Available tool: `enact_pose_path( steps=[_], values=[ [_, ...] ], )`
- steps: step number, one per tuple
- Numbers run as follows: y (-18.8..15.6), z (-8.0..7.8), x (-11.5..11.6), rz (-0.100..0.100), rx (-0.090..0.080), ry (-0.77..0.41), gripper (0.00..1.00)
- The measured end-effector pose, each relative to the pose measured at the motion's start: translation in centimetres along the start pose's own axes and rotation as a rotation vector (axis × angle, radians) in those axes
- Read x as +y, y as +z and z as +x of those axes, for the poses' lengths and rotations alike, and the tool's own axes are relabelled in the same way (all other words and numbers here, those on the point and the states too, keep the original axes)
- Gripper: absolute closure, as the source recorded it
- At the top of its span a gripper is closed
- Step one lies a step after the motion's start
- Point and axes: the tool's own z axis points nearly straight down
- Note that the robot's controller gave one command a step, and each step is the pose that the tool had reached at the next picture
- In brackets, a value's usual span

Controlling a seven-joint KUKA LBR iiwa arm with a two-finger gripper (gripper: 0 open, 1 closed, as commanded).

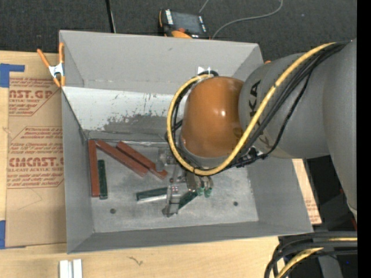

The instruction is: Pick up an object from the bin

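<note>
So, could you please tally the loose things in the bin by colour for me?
Reddish-brown sticks: 3
Dark green sticks: 2
Green piece, partly hidden at the hand: 1
Total: 6

I see the grey bin holding a reddish bar along its left wall, a dark green bar just beside it, two slanted reddish bars, and a green strip mid-floor.

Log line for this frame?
tool low in bin | beside dark green bar | red-brown sticks left | grasp unclear
</note>
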Motion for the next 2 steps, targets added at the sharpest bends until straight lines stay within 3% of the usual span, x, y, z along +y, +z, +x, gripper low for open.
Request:
enact_pose_path(
  steps=[1, 2],
  values=[
    [10.9, -0.3, -1.3, 0.000, 0.001, 0.202, 0.00],
    [7.1, -4.1, -5.3, 0.003, -0.005, -0.146, 0.00]
  ],
)
